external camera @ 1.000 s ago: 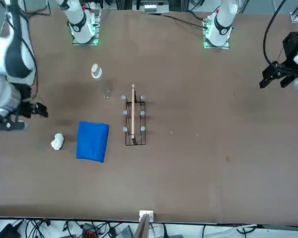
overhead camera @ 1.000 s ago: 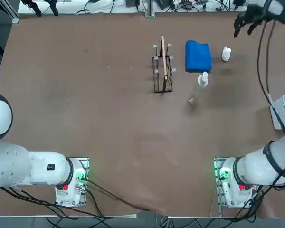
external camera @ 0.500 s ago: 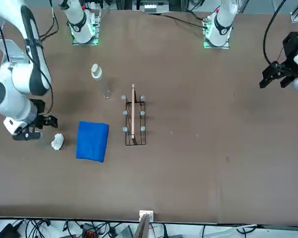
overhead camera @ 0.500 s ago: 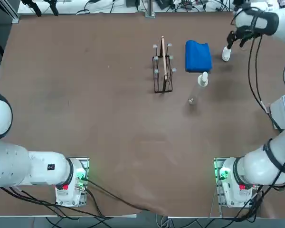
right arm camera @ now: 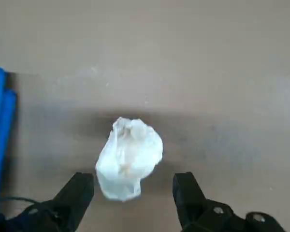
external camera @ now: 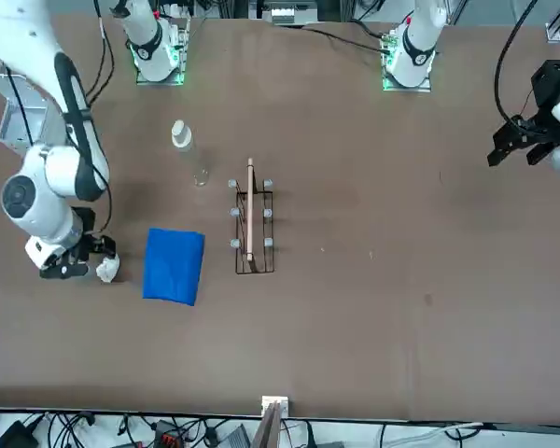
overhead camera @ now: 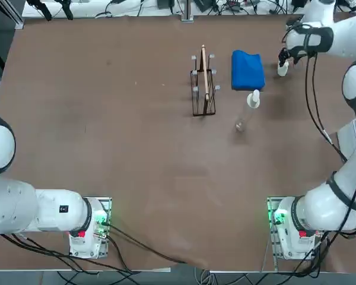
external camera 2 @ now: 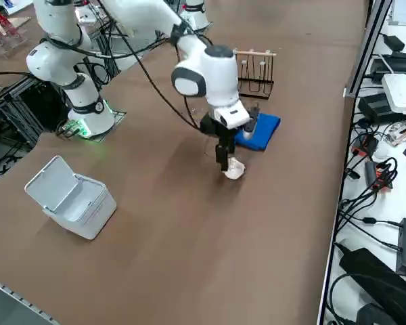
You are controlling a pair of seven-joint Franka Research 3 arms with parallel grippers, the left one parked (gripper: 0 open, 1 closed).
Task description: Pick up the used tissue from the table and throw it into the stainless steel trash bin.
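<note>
Because the used tissue (right arm camera: pixel 129 157) lies loose on the bench (overhead camera: pixel 136 148) beside the blue cloth (overhead camera: pixel 247 69), the right gripper (right arm camera: pixel 134 192) hangs over it, fingers apart, straddling it for a grasp.

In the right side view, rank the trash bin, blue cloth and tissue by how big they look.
1. stainless steel trash bin, though it is nearest the camera.
2. blue cloth, partly hidden by the right claw.
3. used tissue.
</note>
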